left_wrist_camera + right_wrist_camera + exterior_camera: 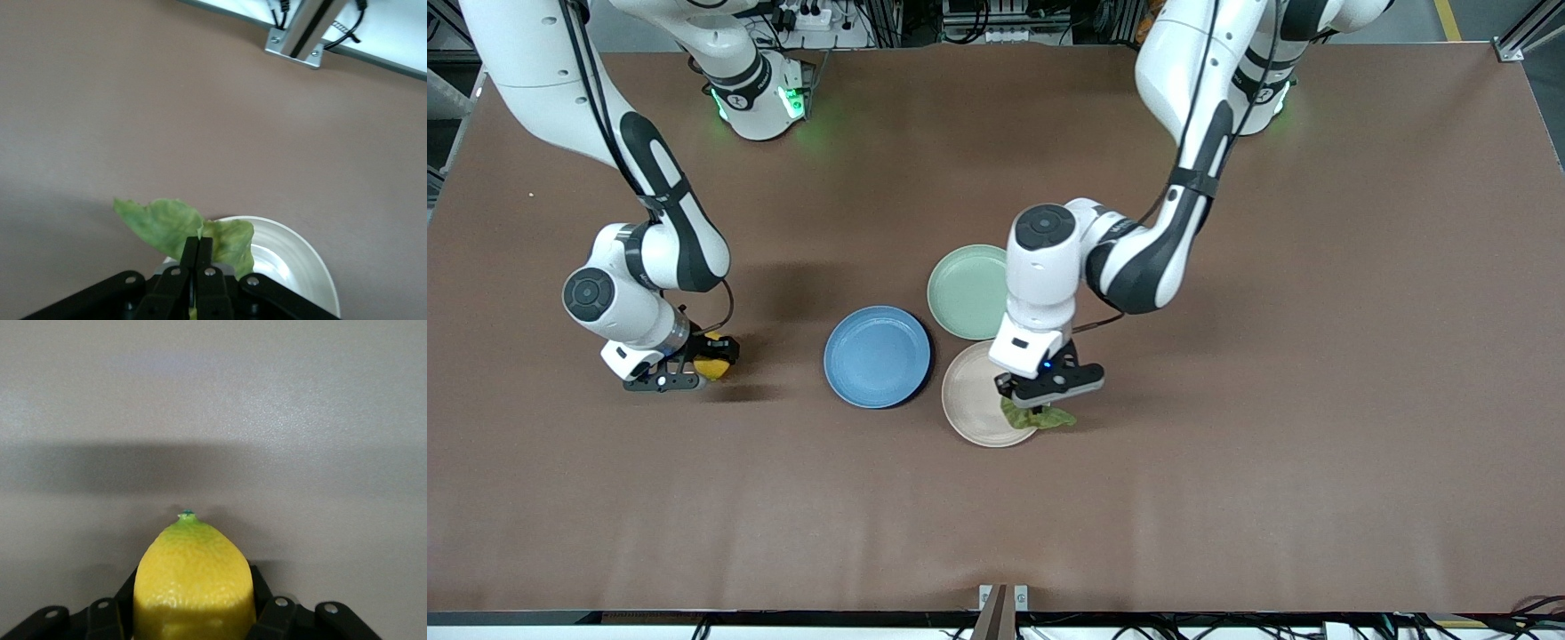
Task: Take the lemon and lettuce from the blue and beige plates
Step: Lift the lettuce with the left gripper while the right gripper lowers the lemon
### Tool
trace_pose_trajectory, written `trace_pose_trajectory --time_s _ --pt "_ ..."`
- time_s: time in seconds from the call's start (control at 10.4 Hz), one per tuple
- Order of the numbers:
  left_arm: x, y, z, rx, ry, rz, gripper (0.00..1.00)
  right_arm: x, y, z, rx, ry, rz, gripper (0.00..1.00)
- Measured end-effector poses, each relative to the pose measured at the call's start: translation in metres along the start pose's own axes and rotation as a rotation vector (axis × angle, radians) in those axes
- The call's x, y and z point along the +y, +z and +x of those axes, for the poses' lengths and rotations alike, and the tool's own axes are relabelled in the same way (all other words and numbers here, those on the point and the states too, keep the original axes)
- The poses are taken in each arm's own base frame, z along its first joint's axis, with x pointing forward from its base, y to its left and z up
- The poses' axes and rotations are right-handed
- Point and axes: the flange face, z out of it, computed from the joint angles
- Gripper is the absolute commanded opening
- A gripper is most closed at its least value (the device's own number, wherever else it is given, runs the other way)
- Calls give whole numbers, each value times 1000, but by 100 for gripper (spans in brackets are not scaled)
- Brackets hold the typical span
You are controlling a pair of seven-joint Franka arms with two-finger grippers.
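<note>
**Almost done: both foods are grabbed**

Already the right gripper [687, 372] has the lemon [713, 366] squeezed between its fingers. It is over the bare worktop [1227, 462], toward the right arm's end and well apart from the plates. The right wrist view shows the yellow lemon [193, 580] snug between the black fingers, with only worktop under it. So the lemon is off its plate. That part looks finished.

The blue plate [878, 356] sits with nothing on it. A mint-green plate [965, 289] lies beside it, also bare.

The left gripper [1042, 397] is over the rim of the beige plate [974, 400]. Its fingers are pinched together on the lettuce [1040, 417]. The left wrist view shows the green leaf [183, 230] caught between the closed fingers, half over the plate [293, 260] and half over the worktop.

I cannot tell whether the leaf is fully clear of the plate. I think what is left is to bring the lettuce away from the beige plate. Then both foods are picked.
</note>
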Motion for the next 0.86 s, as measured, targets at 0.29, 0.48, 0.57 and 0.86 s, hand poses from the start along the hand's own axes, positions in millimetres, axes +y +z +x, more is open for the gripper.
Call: trace_pose_trajectory --time_s 0.29,0.48,0.57,0.86 --pt "-62 -21 73 -116 5 20 0 0 1 1 6 10 6 100" --pt "-106 -26 110 -143 -11 40 0 0 -8 10 17 22 7 100" --pt "-126 -22 122 -162 -15 43 0 2 -17 14 -5 44 15 100" --pt "-199 -7 159 -284 12 31 0 7 -77 27 -62 119 65 100"
